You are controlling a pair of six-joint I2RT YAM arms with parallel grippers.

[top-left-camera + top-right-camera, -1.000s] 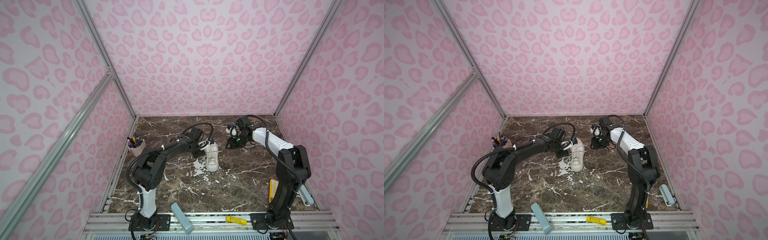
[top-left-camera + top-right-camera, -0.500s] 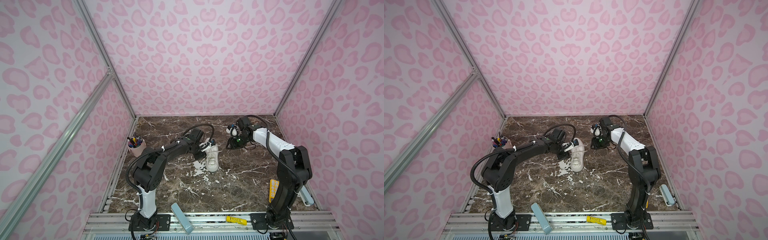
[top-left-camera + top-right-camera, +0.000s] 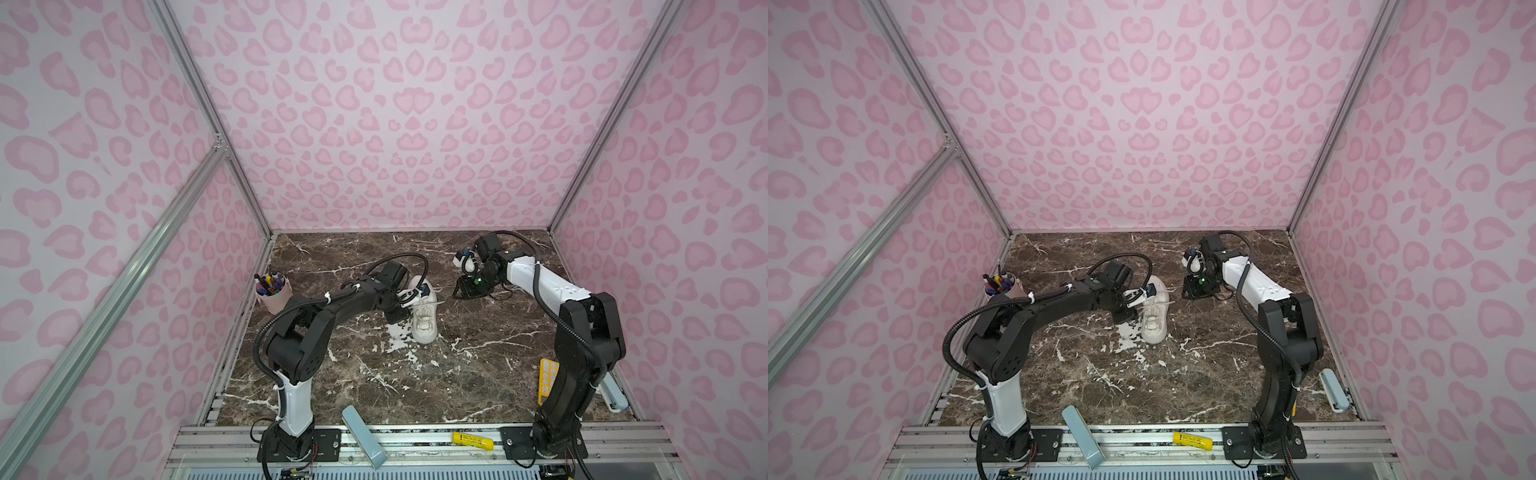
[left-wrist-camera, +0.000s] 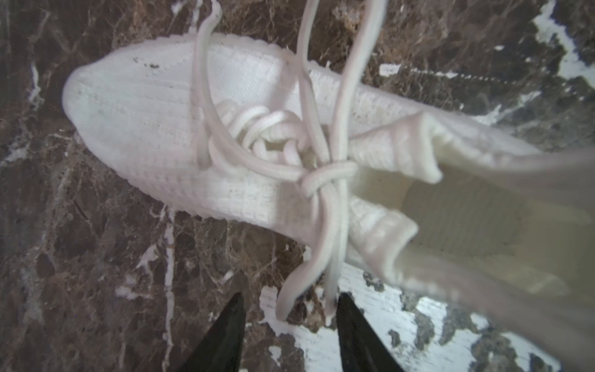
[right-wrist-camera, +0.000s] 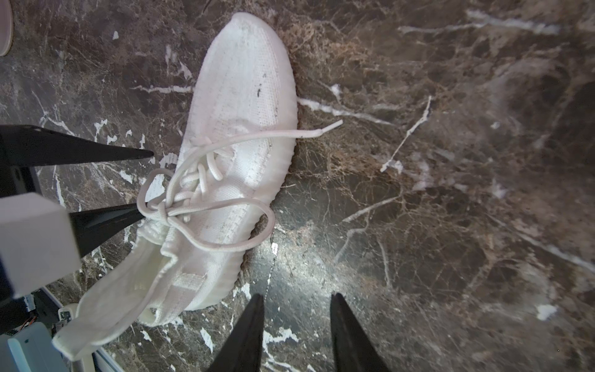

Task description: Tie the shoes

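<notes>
The white shoe lies mid-table, its toe toward the back. Its laces are crossed in a loose knot. One loop hangs over the shoe's right side, and a free end trails onto the marble. My left gripper stands open at the shoe's left side. A small lace loop and a lace end hang between its fingertips. My right gripper is open and holds nothing. It hovers over bare marble right of the shoe's heel.
A pink cup of pens stands by the left wall. A blue-grey block and a yellow bar lie on the front rail. A yellow sheet and a pale blue case sit near the right wall.
</notes>
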